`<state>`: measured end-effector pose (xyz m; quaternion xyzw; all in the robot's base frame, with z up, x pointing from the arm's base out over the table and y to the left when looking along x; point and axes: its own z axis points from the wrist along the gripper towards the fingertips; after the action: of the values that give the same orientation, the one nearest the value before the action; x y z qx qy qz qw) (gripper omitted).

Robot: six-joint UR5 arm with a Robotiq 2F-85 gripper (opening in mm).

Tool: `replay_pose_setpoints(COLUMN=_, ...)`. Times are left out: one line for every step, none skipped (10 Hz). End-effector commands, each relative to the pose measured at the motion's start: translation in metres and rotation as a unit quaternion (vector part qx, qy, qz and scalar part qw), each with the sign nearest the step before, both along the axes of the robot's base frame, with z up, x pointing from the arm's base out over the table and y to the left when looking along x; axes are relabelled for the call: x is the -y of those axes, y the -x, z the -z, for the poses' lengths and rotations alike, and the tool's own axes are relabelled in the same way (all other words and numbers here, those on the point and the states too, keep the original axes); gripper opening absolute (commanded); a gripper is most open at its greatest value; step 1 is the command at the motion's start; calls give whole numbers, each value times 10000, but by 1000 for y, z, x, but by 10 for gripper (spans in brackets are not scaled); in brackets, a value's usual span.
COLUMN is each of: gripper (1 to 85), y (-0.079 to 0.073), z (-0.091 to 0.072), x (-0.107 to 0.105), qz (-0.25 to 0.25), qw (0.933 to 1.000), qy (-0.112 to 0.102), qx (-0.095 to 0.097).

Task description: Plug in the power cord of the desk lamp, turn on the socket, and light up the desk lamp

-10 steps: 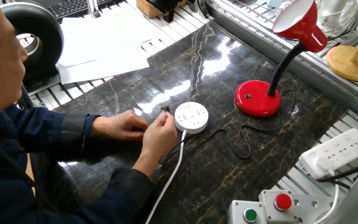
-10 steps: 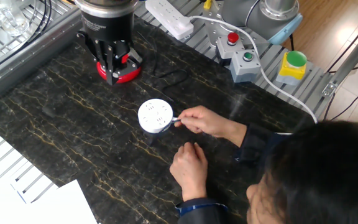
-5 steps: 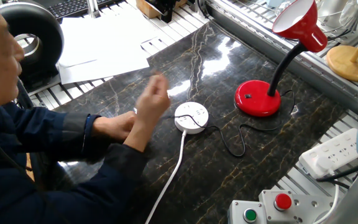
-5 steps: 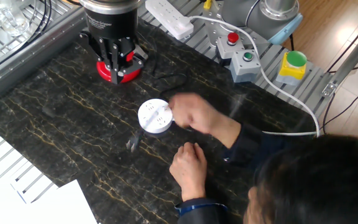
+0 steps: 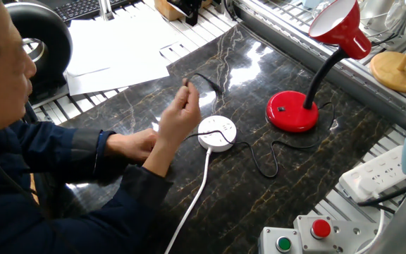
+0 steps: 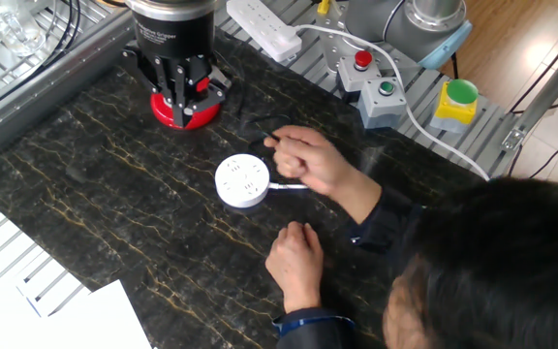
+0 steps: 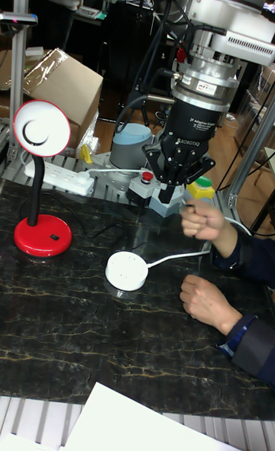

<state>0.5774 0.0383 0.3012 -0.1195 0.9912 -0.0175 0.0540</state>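
Note:
The red desk lamp stands at the table's back, its base [image 5: 292, 111] under a black gooseneck and a red shade [image 5: 340, 27]. Its thin black power cord [image 5: 259, 159] runs past the round white socket [image 5: 217, 132] up to a person's right hand [image 5: 178, 116], which holds the plug [image 5: 187, 87] in the air above and left of the socket. Nothing is plugged into the socket [image 6: 241, 180] [image 7: 127, 270]. My gripper [image 7: 177, 184] [image 6: 179, 95] hangs shut and empty high over the table, between lamp and hand, hiding most of the lamp base [image 6: 184, 114] in that view.
The person's left hand [image 6: 294, 257] rests on the table near the socket's thick white cable [image 5: 196, 197]. A rectangular white power strip [image 5: 379, 173], a button box [image 5: 309, 236], a wooden stand [image 5: 400, 70] and papers [image 5: 115, 49] lie around the edges.
The person's right hand has left the socket's side and risen, carrying the plug and a loop of cord up. My gripper has not moved.

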Motion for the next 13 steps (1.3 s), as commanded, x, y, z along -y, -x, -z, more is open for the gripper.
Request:
replay_pose_setpoints(gripper=17, y=4, z=-1, x=-2, qz=-55, qw=9999, qy=-46, qx=-80)
replay_pose_setpoints(gripper=17, y=3, z=-1, x=-3, qz=-55, qw=9999, qy=-61, qx=-57)
replay_pose_setpoints(gripper=17, y=3, z=-1, x=-4, qz=-40, qw=9999, qy=-86, qx=-56)
replay_pose_setpoints(gripper=17, y=3, z=-1, x=-5, qz=-86, qw=9999, qy=-88, qx=-57)
replay_pose_setpoints(gripper=17, y=-1, z=-1, x=-6, qz=-179, qw=9998, qy=-100, qx=26)
replay_pose_setpoints(gripper=17, y=-4, z=-2, x=-10, qz=-164, qw=9997, qy=-185, qx=81)
replay_pose_setpoints(gripper=17, y=-1, z=-1, x=-7, qz=-187, qw=9997, qy=-122, qx=34)
replay_pose_setpoints(gripper=17, y=1, z=6, x=-10, qz=-202, qw=9997, qy=-136, qx=3)
replay_pose_setpoints(gripper=17, y=-6, z=23, x=-15, qz=-151, qw=9997, qy=-101, qx=157)
replay_pose_setpoints(gripper=17, y=-13, z=42, x=-23, qz=-63, qw=9994, qy=-105, qx=334)
replay_pose_setpoints(gripper=17, y=-13, z=50, x=-26, qz=-79, qw=9993, qy=-102, qx=365)
replay_pose_setpoints(gripper=17, y=-11, z=50, x=-23, qz=-132, qw=9993, qy=-64, qx=348)
replay_pose_setpoints(gripper=17, y=-9, z=48, x=-19, qz=-224, qw=9993, qy=-5, qx=291)
